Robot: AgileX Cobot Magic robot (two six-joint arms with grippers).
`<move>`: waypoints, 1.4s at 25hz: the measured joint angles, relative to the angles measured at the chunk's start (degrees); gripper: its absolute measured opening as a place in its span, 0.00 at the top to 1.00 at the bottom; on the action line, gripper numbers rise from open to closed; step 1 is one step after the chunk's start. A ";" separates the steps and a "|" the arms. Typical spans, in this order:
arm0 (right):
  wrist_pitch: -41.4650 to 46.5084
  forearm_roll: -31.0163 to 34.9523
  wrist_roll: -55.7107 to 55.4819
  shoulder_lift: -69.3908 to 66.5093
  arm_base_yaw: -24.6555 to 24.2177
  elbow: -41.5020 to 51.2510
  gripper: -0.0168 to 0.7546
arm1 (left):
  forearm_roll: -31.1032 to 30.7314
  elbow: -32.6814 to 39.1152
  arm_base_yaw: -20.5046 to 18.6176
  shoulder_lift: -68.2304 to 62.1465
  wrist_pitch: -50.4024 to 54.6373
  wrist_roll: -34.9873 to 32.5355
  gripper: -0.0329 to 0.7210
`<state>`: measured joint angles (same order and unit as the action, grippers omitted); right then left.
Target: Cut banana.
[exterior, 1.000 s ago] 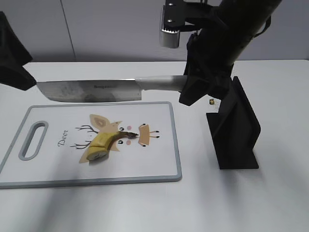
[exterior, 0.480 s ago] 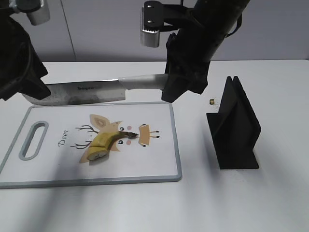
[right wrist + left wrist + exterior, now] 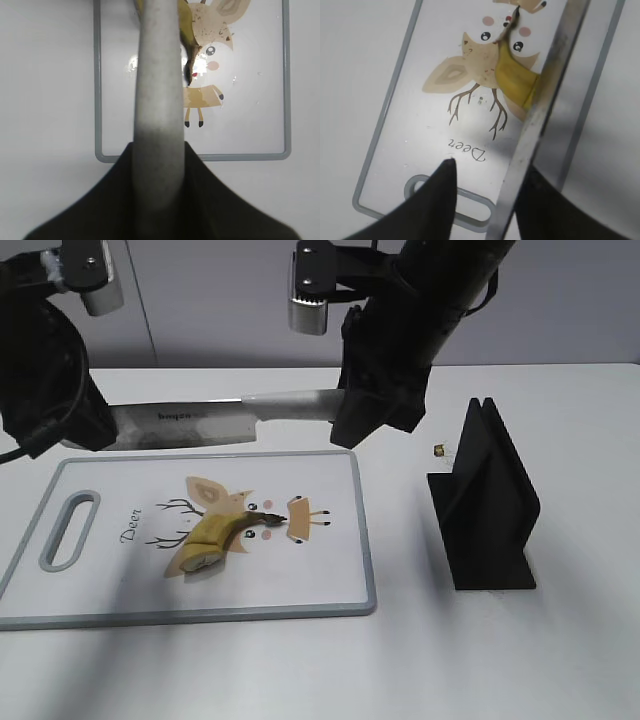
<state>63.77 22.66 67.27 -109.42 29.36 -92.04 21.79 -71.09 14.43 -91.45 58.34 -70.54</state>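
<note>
A half banana (image 3: 212, 538) lies on the white cutting board (image 3: 320, 570), cut end toward the front left. My right gripper (image 3: 365, 415) is shut on the grey handle of a knife (image 3: 185, 422) and holds it level above the board's far edge, blade pointing left. My left gripper (image 3: 90, 425) is open at the blade's tip. In the left wrist view the blade (image 3: 545, 100) runs between the fingers (image 3: 487, 170), close to the right one, above the banana (image 3: 512, 77). In the right wrist view the handle (image 3: 157, 75) covers part of the banana (image 3: 186, 30).
A black knife stand (image 3: 490, 510) stands on the white table to the right of the board. A small brass-coloured object (image 3: 438, 450) lies behind it. The board has a handle slot (image 3: 68, 530) at its left end.
My right gripper has carried the knife to the left. My left gripper has come in from the left and now straddles the blade's tip. The banana has not moved.
</note>
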 joint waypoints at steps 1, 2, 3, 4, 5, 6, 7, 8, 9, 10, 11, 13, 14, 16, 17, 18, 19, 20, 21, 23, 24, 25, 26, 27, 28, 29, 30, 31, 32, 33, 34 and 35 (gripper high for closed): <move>-0.08 0.15 0.00 0.00 0.00 0.00 0.77 | 0.00 0.00 0.00 -0.06 -0.06 0.00 0.52; -0.24 0.46 -0.07 0.00 0.00 0.00 0.77 | 0.00 0.00 0.00 -0.12 -0.06 0.05 0.64; -0.46 0.90 -0.22 0.00 0.00 0.00 0.77 | 0.00 0.00 0.00 -0.12 0.08 0.05 0.74; -0.78 1.25 -0.22 0.00 0.00 -0.05 0.77 | -0.10 0.00 0.00 -0.24 0.49 -0.03 0.84; -0.92 1.25 -0.13 0.00 0.00 -0.11 0.77 | -0.16 0.00 0.00 -0.36 1.01 -0.28 0.88; -0.92 1.19 -0.13 -0.11 0.00 -0.11 0.77 | -0.35 0.05 0.10 -0.40 1.21 -0.69 0.90; -0.86 1.19 -0.61 -0.42 0.00 -0.16 0.77 | -0.50 0.05 0.12 -0.42 1.12 -0.80 0.90; -0.86 1.19 -1.50 -0.78 0.00 -0.16 0.77 | -0.85 0.05 0.22 -0.49 0.66 -0.70 0.90; -0.86 1.19 -2.58 -1.24 0.00 -0.23 0.76 | -1.11 0.05 0.22 -0.64 0.02 -0.59 0.90; -0.91 1.11 -3.53 -1.86 0.00 -0.29 0.76 | -1.48 0.05 0.29 -0.92 -0.56 -0.59 0.90; -1.06 1.01 -4.14 -2.54 0.00 -0.04 0.76 | -2.04 0.05 0.54 -1.27 -0.87 -0.59 0.90; -1.97 0.78 -5.19 -3.45 0.00 1.43 0.75 | -2.85 0.11 1.36 -2.58 -1.31 -0.59 0.90; -2.64 0.71 -5.32 -3.65 0.00 2.38 0.75 | -3.21 0.23 1.79 -3.14 -1.66 -0.54 0.90; -4.00 0.23 -5.60 -3.73 0.00 4.95 0.75 | -3.66 0.59 3.03 -4.46 -2.86 -0.42 0.90; -4.97 -0.16 -5.68 -3.73 0.00 6.01 0.75 | -4.06 0.88 3.66 -5.00 -3.62 -0.42 0.90; -5.82 -0.41 -5.75 -3.73 0.00 7.22 0.75 | -4.39 1.31 4.23 -5.43 -4.47 -0.36 0.90; -6.81 -0.68 -5.75 -3.73 0.00 8.31 0.75 | -4.46 1.69 4.62 -5.83 -5.16 -0.30 0.90; -7.41 -0.84 -5.85 -3.73 0.00 9.18 0.75 | -4.46 2.30 4.85 -6.19 -5.72 -0.13 0.90; -7.86 -0.91 -5.85 -3.79 0.00 9.76 0.75 | -4.33 2.89 5.10 -6.68 -6.30 0.07 0.90; -9.03 -1.24 -5.91 -3.93 0.00 10.85 0.75 | -3.99 4.00 5.31 -7.65 -7.92 0.25 0.90; -9.86 -1.42 -5.95 -3.99 0.00 11.30 0.75 | -3.73 4.63 5.36 -8.17 -9.02 0.25 0.90; -10.75 -1.49 -5.95 -4.13 0.00 11.88 0.75 | -3.41 5.24 5.37 -8.67 -10.03 0.25 0.90; -11.80 -1.71 -5.95 -4.15 0.00 12.42 0.75 | -3.25 5.71 5.42 -9.04 -11.09 0.25 0.90; -12.95 -1.77 -5.89 -4.31 0.00 12.95 0.75 | -3.20 6.13 5.42 -9.38 -11.97 0.30 0.90; -13.61 -1.78 -5.84 -4.51 0.00 13.21 0.75 | -3.15 6.38 5.42 -9.69 -12.66 0.30 0.90; -14.16 -1.85 -5.77 -4.71 0.00 13.42 0.75 | -3.02 6.53 5.42 -10.01 -12.81 0.30 0.90; -14.46 -1.90 -5.75 -4.92 0.00 13.48 0.75 | -3.03 6.54 5.42 -10.47 -13.14 0.30 0.90; -14.74 -1.90 -5.75 -5.30 0.00 13.52 0.75 | -3.01 6.54 5.42 -10.91 -13.47 0.30 0.90; -14.86 -1.90 -5.71 -5.72 0.00 13.52 0.75 | -3.01 6.54 5.42 -11.33 -13.66 0.30 0.90; -15.01 -1.90 -5.71 -6.12 0.00 13.54 0.75 | -3.01 6.54 5.42 -11.75 -13.95 0.30 0.90; -15.20 -1.90 -5.71 -6.66 0.00 13.54 0.75 | -3.01 6.54 5.42 -12.29 -14.12 0.26 0.90; -15.35 -1.90 -5.71 -7.13 0.00 13.54 0.75 | -3.01 6.54 5.42 -12.61 -14.38 0.26 0.90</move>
<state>48.42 20.76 61.57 -116.55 29.36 -78.50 18.78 -64.55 19.85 -104.06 43.96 -70.28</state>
